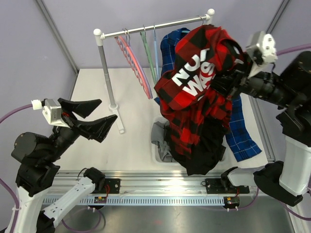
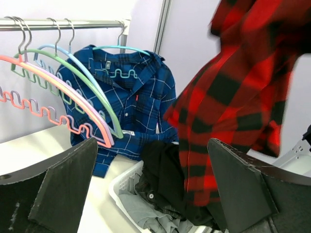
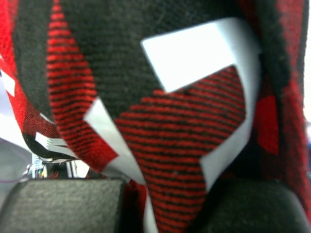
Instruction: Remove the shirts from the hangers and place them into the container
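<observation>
Placement under way, judging from the layout: bringing the red-and-black plaid shirt [image 1: 194, 97] down into the container [image 1: 155, 151]. Pinching a fold of that cloth tightly in the right gripper [image 1: 222, 82], jaws nearly together on it, red stripes and a white patch filling the wrist view. Standing wide and empty off to the left, the left gripper [image 1: 107, 110], well apart from every garment.

Advising, for a clean drop:
- sinking the hand straight over the container's middle
- letting the hem pile first
- releasing only with the bulk inside the rim
- steering clear of the blue plaid shirt [image 1: 241, 136] hanging just behind on its teal hanger [image 2: 121, 48]

Looking bulky and limp, bunched high with white lettering showing, trailing down over the container beside the grey shirt [image 1: 159, 138] and black shirt [image 2: 160, 172] lying there already. Touching them or not: not telling from these views. Dangling bare on the rail [image 1: 155, 26], pink hanger [image 1: 132, 60] and green hanger [image 1: 147, 56].
</observation>
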